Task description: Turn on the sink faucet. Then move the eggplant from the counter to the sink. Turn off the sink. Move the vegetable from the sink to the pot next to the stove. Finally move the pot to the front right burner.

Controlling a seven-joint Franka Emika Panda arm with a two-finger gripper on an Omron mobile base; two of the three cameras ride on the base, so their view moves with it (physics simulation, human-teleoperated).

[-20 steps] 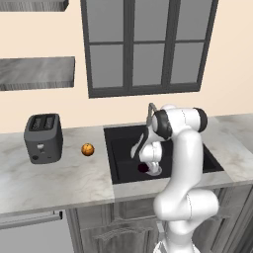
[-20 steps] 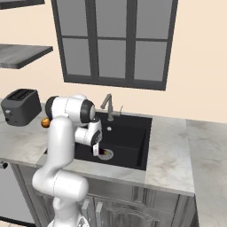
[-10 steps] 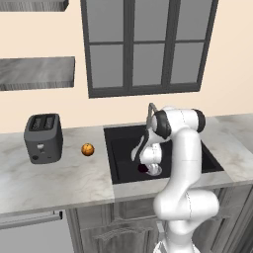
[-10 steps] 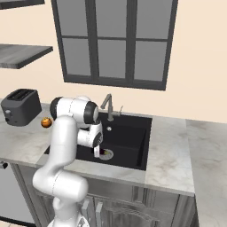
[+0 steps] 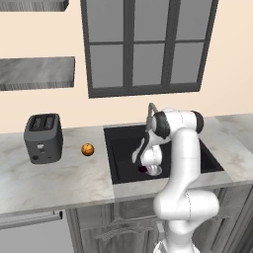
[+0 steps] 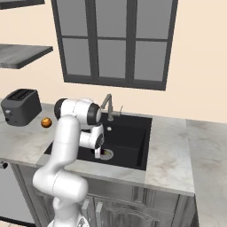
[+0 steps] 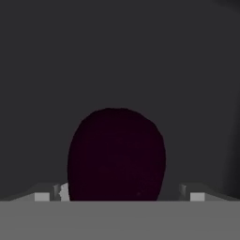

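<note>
Hand view: eggplant point(image 7: 116, 154) close up against black sink point(image 7: 140, 56).
Gripper point(image 5: 147, 169) released, jaws wide, low inside sink, straddling eggplant.

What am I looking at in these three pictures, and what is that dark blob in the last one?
It is a simulated kitchen with a white robot arm on a base that can drive. Two pictures come from cameras on that base, behind the arm to its left and right. The third comes from a camera on the hand, looking along the gripper.

The arm reaches down into the black sink, by the faucet. The blob is an eggplant, seen close up between the open fingers; whether they touch it I cannot tell.

On the counter stand a toaster and a small orange fruit.
</note>
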